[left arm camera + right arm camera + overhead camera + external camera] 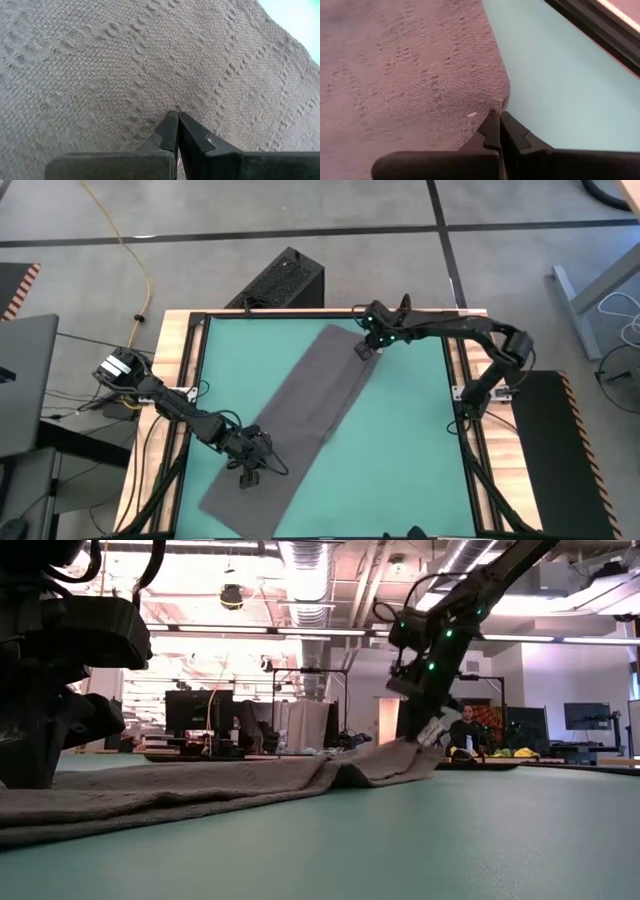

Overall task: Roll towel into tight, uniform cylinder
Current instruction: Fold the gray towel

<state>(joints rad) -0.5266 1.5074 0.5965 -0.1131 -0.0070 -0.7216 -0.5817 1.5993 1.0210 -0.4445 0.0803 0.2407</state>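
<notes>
Towel flat on table; left gripper resting on towel, right gripper pinching towel

We're looking at a dark grey towel, plain in tone, and up close its weave shows a raised, knotted texture in rows. Under it we've got a teal-green mat, framed by a pale wooden table edge. Both arms are black, the right gripper dotted with small green lights.
</notes>
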